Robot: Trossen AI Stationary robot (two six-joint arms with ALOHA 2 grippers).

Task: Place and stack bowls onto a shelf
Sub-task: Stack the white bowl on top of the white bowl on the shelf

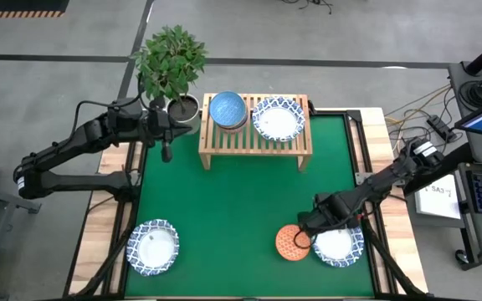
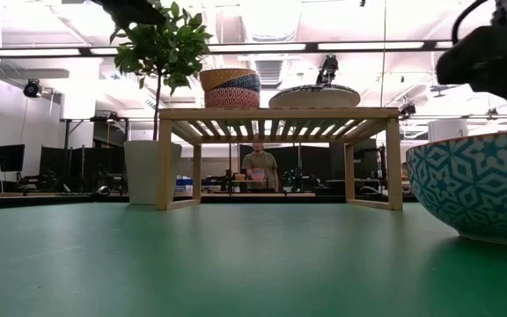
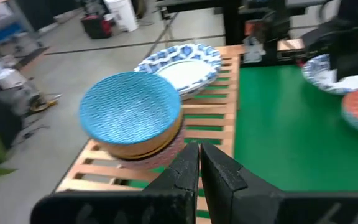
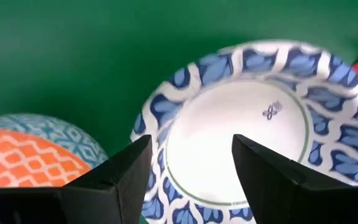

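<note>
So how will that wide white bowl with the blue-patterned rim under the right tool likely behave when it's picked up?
The wide shallow white bowl with a blue-patterned rim looks rigid and glazed, so probably slippery and breakable. Its low, broad shape should sit stable rather than tip. The right tool is open over its rim; gripped at one edge only, the bowl may tilt.

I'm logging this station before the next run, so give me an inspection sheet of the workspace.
Surface: green mat, no spills seen.
Job's things: shelf holds a light blue bowl stacked on others and a wide white bowl; wide bowls at and; orange bowl.
Clutter: potted plant.
Grippers: left gripper shut, beside the shelf; right gripper open above the front-right wide bowl.
Cables: bundle right of the table.
Surroundings: a person behind the shelf.
</note>
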